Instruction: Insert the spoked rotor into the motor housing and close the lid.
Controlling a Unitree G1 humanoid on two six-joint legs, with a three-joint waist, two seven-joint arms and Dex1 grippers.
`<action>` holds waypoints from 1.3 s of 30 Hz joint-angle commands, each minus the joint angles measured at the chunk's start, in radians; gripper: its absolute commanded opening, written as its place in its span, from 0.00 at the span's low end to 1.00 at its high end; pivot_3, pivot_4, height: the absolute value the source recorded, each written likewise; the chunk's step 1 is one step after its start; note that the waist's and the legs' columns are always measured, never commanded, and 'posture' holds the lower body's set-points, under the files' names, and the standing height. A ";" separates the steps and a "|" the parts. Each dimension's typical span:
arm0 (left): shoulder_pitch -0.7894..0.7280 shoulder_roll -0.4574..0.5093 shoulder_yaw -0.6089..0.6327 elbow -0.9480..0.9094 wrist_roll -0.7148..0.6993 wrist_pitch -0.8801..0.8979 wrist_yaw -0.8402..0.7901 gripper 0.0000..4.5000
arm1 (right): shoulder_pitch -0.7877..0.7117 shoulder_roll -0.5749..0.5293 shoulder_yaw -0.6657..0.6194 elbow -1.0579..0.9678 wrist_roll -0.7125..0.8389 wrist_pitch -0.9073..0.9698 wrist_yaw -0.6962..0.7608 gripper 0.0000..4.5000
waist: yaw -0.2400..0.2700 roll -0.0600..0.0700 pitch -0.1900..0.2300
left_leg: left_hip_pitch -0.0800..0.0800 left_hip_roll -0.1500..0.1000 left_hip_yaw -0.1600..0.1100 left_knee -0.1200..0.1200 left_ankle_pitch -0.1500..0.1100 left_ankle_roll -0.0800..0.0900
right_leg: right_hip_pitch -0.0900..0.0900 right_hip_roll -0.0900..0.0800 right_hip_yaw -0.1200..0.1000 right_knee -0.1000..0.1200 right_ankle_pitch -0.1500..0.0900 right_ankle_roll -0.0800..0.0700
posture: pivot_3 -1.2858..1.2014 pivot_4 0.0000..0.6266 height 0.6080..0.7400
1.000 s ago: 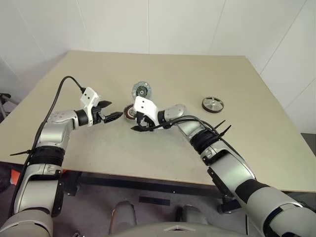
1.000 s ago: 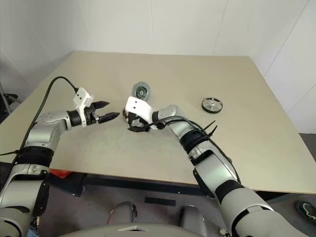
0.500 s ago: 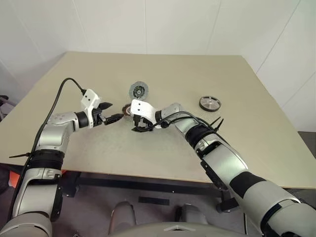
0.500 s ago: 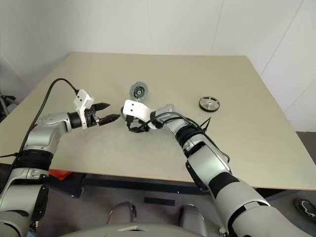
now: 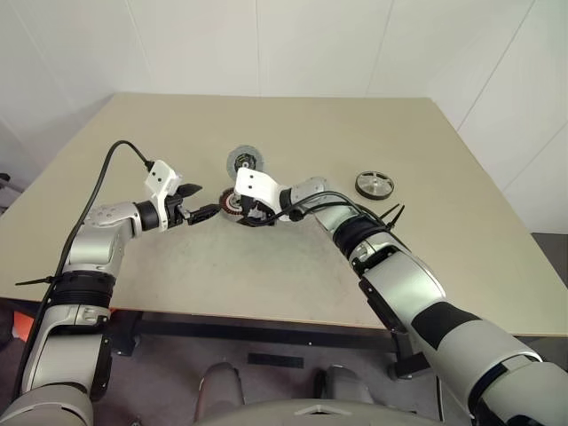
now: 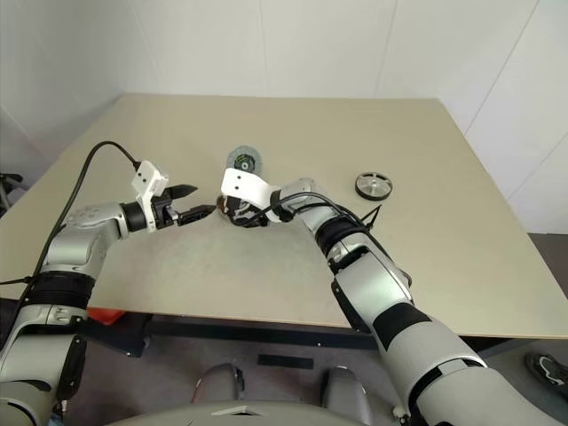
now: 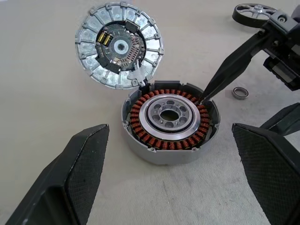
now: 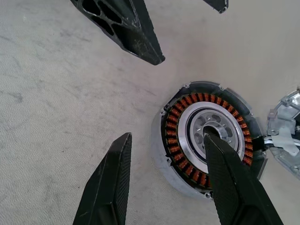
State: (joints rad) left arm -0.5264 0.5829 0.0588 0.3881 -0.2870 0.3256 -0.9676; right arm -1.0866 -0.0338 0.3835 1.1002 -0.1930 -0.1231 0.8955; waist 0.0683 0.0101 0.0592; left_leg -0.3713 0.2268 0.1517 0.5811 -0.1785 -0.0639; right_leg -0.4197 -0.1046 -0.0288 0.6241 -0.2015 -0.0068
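On my screens the motor housing (image 7: 169, 121) sat upright near the middle of the counter (image 5: 293, 266), its copper-red windings ringing a silver centre, nothing seated inside it. The lid (image 7: 119, 45) sat tilted just beyond it, inner face up, its edge close against the housing rim where a small white connector joined them. The spoked rotor (image 5: 375, 185) rested well apart on the robot's right side of the counter. A tiny washer (image 7: 240, 93) lay beside the housing.

My left pincer (image 5: 203, 211) hovered just short of the housing on its left side, fingers spread wide and holding nothing. My right pincer (image 8: 166, 183) hung over the housing with its jaws parted and empty; one finger (image 8: 234, 187) reached across the windings toward the silver centre, the other stood outside the rim over bare counter.
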 commanded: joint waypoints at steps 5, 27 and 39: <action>-0.009 0.020 0.025 -0.033 -0.009 -0.002 0.003 0.99 | -0.030 0.031 -0.022 0.078 -0.020 -0.014 -0.027 0.60 | 0.000 0.000 0.000 | 0.000 0.000 0.000 0.000 0.000 0.000 | 0.000 0.000 0.000 0.000 0.000 0.000 | 0.52 0.00 1.00; 0.007 0.022 0.029 -0.051 -0.014 -0.003 0.018 0.99 | -0.027 0.021 0.000 0.140 -0.111 -0.037 -0.046 0.17 | 0.000 0.000 0.000 | 0.001 0.000 0.000 0.000 0.000 0.000 | 0.000 0.000 0.000 0.001 0.000 -0.001 | 0.52 0.00 1.00; -0.002 0.024 0.028 -0.041 -0.012 -0.006 0.015 0.99 | 0.002 -0.022 0.103 0.155 -0.231 -0.075 -0.091 0.17 | 0.002 -0.001 -0.001 | 0.004 0.000 0.000 0.000 0.000 -0.001 | 0.002 0.000 0.000 0.002 0.000 -0.001 | 0.52 0.00 1.00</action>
State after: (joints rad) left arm -0.5097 0.5870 0.0613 0.3712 -0.2892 0.3264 -0.9516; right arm -1.1028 -0.0253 0.4440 1.2157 -0.3584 -0.2189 0.8156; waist 0.0703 0.0094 0.0585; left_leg -0.3664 0.2269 0.1519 0.5813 -0.1782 -0.0645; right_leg -0.4165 -0.1047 -0.0284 0.6263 -0.2012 -0.0081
